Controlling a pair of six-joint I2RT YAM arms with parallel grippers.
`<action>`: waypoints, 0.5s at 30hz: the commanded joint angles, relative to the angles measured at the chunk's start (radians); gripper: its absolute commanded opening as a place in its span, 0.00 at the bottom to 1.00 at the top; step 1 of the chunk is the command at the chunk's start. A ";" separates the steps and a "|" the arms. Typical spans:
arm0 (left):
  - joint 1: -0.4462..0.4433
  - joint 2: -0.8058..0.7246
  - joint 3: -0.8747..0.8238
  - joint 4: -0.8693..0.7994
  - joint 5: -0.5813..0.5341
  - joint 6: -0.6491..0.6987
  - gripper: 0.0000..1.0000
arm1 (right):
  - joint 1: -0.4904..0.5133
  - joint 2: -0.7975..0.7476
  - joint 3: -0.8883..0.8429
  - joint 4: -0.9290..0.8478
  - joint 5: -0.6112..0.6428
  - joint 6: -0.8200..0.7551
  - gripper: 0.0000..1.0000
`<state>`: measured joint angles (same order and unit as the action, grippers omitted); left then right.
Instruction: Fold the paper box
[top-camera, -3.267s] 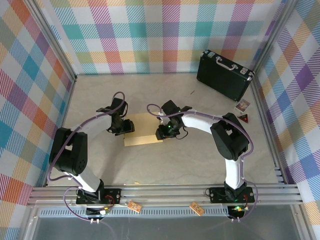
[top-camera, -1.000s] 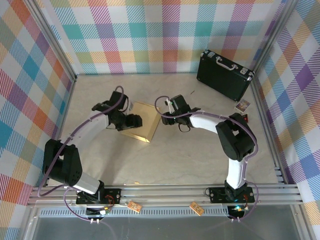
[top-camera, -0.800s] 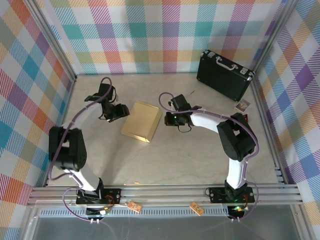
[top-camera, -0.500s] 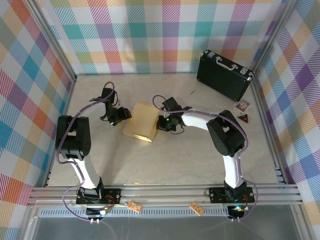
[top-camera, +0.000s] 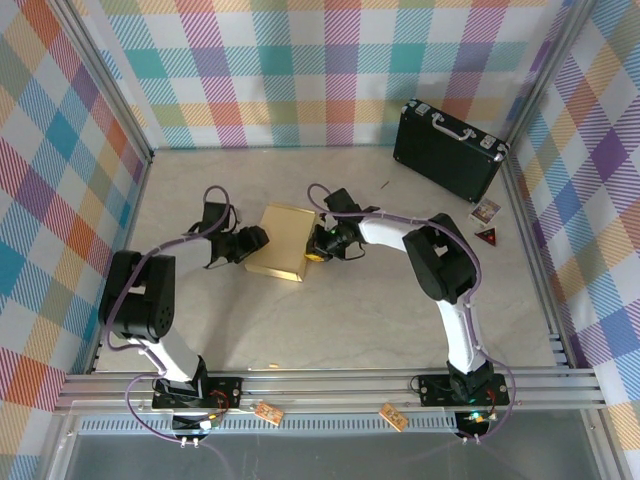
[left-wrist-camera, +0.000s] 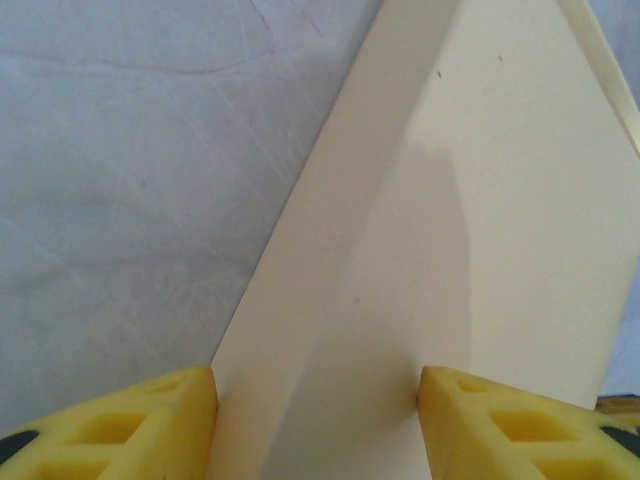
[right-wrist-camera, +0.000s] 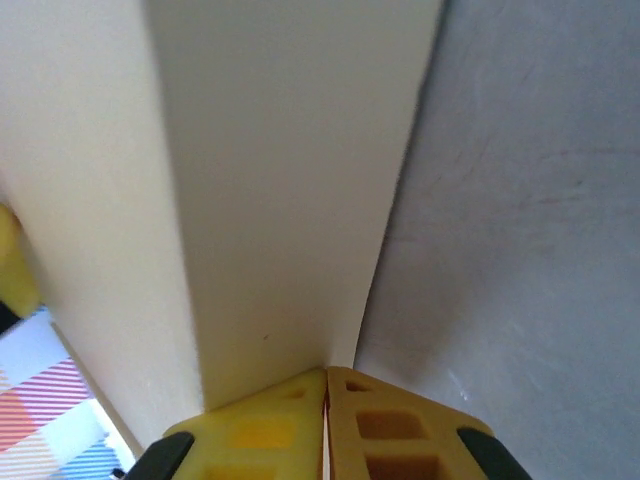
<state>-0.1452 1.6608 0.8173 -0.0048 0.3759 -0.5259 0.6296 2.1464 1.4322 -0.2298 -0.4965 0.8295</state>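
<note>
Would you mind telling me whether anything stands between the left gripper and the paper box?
Nothing visible does. The left gripper has its jaws apart right at the paper box, and the box's pale panel lies directly between the yellow fingers. Beside it there is just bare table.

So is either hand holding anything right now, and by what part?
Right hand is shut on the box's right edge, apparently pinching it. Left hand straddles the left edge; grip unclear.
</note>
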 joint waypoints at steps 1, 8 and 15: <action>-0.116 -0.006 -0.131 0.076 0.305 -0.143 0.55 | 0.054 0.018 -0.001 0.295 -0.187 0.074 0.11; -0.194 -0.080 -0.173 0.172 0.319 -0.226 0.56 | 0.068 0.027 -0.011 0.368 -0.229 0.123 0.12; -0.174 -0.157 -0.080 -0.217 0.030 -0.014 0.57 | 0.012 -0.085 -0.024 0.007 -0.020 -0.135 0.18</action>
<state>-0.2684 1.5181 0.7052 -0.0601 0.3279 -0.6235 0.5743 2.1380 1.4075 -0.1192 -0.4656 0.8242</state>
